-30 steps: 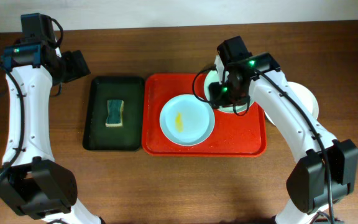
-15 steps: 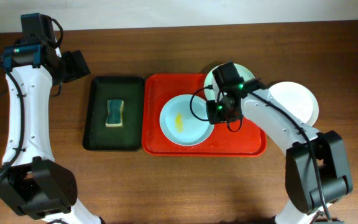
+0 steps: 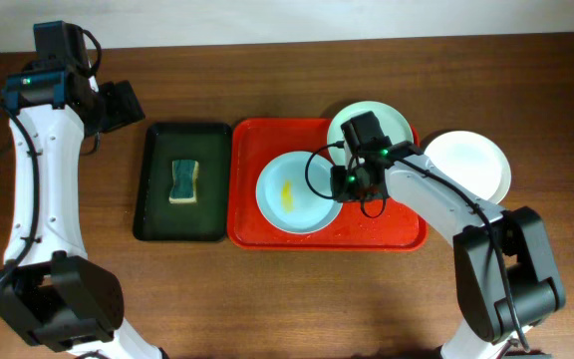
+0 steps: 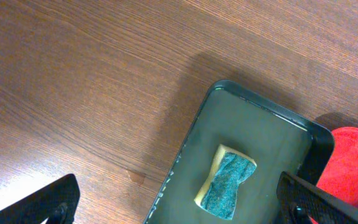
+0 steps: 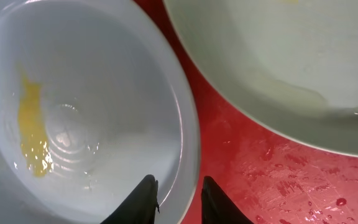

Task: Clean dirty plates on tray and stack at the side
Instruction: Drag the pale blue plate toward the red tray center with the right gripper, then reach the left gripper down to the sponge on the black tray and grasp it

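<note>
Moved since earlier: right tool (image 5: 173,198) has come off the far green plate (image 3: 371,126) and dropped to the near rim of the smeared plate (image 3: 300,192); its jaws have been narrowing. Left arm, sponge (image 3: 183,180) and white plate (image 3: 471,164) have not shifted.

Right tool: jaws partly closed, one finger inside the rim of the smeared plate and one outside it. Whether they already pinch the rim, I cannot tell.

Left tool (image 4: 179,202): jaws spread wide, holding nothing, with the sponge in the dark green tray (image 4: 291,149) just ahead of it.

Task things: smeared plate sits on the red tray (image 3: 267,237), directly under the right tool; green plate lies beyond it, overhanging the tray's far edge; white plate rests on the counter (image 3: 287,299), well off to the tool's outer side.

Step in hand: likely gripping the dirty plate by its rim.

Next move calls for: a firm close on the thin lip before any lift or steadying.

Materials: glossy, shallow round plates; yellow smear and water beads; wet red plastic; wood-grain counter.
</note>
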Robot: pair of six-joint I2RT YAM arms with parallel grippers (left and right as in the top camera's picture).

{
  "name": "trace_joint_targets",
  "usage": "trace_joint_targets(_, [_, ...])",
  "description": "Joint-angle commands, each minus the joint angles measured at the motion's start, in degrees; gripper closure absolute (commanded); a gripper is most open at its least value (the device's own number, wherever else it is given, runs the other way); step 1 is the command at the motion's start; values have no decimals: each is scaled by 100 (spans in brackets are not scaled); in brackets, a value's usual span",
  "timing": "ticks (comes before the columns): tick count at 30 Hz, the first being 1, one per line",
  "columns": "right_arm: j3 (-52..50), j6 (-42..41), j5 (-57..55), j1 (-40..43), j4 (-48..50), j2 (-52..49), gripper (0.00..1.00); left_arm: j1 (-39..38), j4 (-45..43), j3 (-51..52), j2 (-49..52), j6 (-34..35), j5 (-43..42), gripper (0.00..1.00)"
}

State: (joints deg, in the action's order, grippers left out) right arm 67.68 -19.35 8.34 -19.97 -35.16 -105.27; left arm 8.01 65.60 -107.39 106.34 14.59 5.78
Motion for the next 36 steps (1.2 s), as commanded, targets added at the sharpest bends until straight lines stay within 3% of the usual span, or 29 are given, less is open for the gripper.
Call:
trace_joint_targets(1, [-35,-238,-173,-33,24,-9,75,-7,-20,-50,-31,59,-46,1])
trace_joint_targets(5, [-92,-238,-162,-33,2,-9,74,-7,-39,-50,-31,63,-63,1])
trace_joint_targets(9, [-92,-269,-129,-33,11,-9,75,-13,238,-24,-20,52,-715,1])
trace_joint_targets(13, [-92,-282,-133,-33,52,-9,75,-136,538,463,-20,4,-811,3])
trace_joint_targets(16, [-101,-280,-208,-33,98,-20,74,-334,302,1110,-20,-240,-796,16])
trace_joint_targets(17, [-111,-282,-243,-33,101,-20,74,-382,221,1303,-20,-275,-796,30])
trace_joint_targets(21, [-177,-282,-260,-33,164,-22,74,-426,85,1611,-20,-269,-802,33])
trace_joint_targets(22, [-184,-280,-260,-33,181,-22,74,-426,42,1611,-20,-269,-844,43])
trace_joint_targets(23, [-188,-280,-264,-33,199,-22,74,-433,-33,1613,-20,-275,-859,59])
trace_joint_targets(24, [-190,-280,-264,-33,201,-22,74,-459,-105,1635,-15,-435,-844,61])
trace_joint_targets(25, [-190,-282,-262,-33,201,-22,74,-503,-195,1681,-13,-686,-841,52])
trace_joint_targets(30, [-190,-280,-264,-33,201,-22,74,-789,-706,2033,-9,-1355,-831,42])
trace_joint_targets(32, [-190,-280,-267,-33,199,-22,74,-905,-964,2186,-7,-1423,-804,45])
trace_joint_targets(36, [-190,-278,-267,-33,199,-22,74,-1034,-1408,2522,-7,-1425,-793,61])
